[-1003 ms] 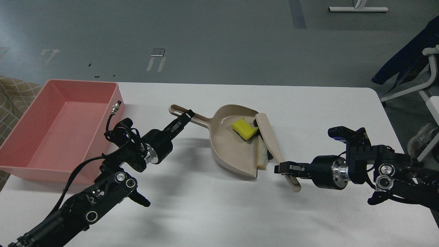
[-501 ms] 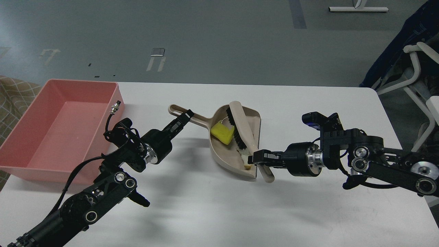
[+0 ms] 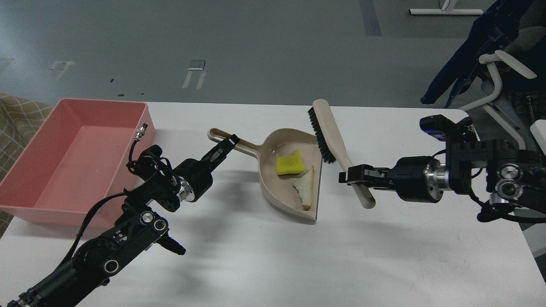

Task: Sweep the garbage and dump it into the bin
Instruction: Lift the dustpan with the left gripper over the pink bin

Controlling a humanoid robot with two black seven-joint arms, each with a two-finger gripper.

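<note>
The yellow sponge piece (image 3: pixel 290 162) and the white bread wedge (image 3: pixel 305 186) lie inside the beige dustpan (image 3: pixel 273 192) in the middle of the white table. My left gripper (image 3: pixel 227 144) is shut on the dustpan's long handle (image 3: pixel 239 145). My right gripper (image 3: pixel 350 177) is shut on the handle of a beige brush (image 3: pixel 337 145) with black bristles, held up just right of the dustpan's open edge. The pink bin (image 3: pixel 25 200) stands at the left end of the table, with nothing in it that I can see.
The table's (image 3: pixel 384 256) right edge is close to my right arm. A white frame with a dark blue cloth (image 3: pixel 460 64) stands off the table at the far right. A patterned tan surface (image 3: pixel 17 115) shows behind the bin.
My right gripper has drawn the brush out of the dustpan and back to the right. The sponge and bread now lie uncovered in the pan. The left arm holds still.
</note>
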